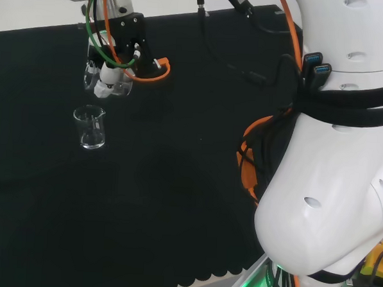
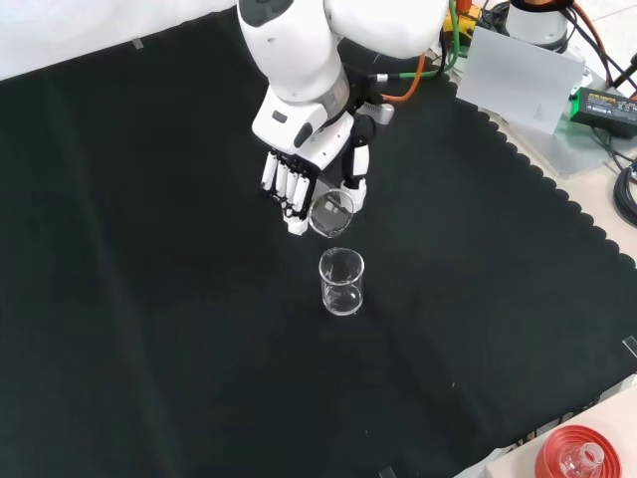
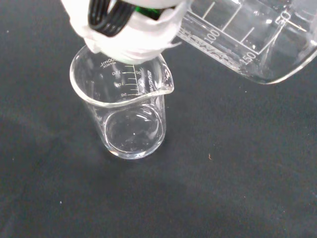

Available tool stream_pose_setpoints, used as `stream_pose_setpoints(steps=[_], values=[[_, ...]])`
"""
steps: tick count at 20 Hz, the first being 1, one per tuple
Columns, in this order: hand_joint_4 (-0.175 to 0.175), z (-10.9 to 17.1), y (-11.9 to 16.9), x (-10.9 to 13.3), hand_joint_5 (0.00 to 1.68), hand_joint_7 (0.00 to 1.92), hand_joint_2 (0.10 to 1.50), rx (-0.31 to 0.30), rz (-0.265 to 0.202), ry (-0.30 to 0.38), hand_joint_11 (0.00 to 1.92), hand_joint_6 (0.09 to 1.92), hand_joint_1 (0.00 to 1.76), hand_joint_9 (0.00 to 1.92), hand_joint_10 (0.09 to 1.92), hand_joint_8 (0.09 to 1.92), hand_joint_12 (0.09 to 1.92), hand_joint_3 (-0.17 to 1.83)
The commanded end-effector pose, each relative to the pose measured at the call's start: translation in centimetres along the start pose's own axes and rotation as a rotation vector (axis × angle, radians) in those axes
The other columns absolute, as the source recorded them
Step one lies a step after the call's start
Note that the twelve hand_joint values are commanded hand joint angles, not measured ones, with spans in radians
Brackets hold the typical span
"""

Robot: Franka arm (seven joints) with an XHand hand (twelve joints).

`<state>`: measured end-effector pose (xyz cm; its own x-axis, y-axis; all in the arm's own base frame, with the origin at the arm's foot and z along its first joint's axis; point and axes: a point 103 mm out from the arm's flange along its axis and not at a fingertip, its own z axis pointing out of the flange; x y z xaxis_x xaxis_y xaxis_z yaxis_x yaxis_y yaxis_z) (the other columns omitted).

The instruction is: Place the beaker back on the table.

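Head view: black and white hand [image 1: 112, 72] at left, above a clear glass beaker [image 1: 90, 126] standing upright on the black cloth [image 1: 175, 200].
Front view: fingers [image 2: 287, 184] and thumb curled round a second clear glass beaker [image 2: 331, 212], tilted, held off the cloth just above the standing one.
Wrist view: standing beaker looks empty; held beaker's printed scale visible, contents not clear.

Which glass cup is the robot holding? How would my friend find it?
Find the big white arm over the black cloth and follow it down to the hand. The held beaker sits tilted between its fingers, off the cloth; the other beaker stands upright alone.
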<state>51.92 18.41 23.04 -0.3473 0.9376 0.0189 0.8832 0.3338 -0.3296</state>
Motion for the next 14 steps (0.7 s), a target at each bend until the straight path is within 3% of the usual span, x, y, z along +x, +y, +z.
stream_pose_setpoints(steps=[1, 14], values=[[0.002, 0.3, 0.0, -0.5, 1.21, 1.56, 1.05, -0.010, -0.002, 0.023, 0.65, 0.66, 1.28, 1.08, 0.63, 0.09, 1.13, -0.17], [0.000, 2.6, 0.6, -4.8, 1.21, 1.56, 1.05, -0.061, -0.005, 0.222, 0.65, 0.66, 1.28, 1.08, 0.63, 0.09, 1.13, -0.17]])
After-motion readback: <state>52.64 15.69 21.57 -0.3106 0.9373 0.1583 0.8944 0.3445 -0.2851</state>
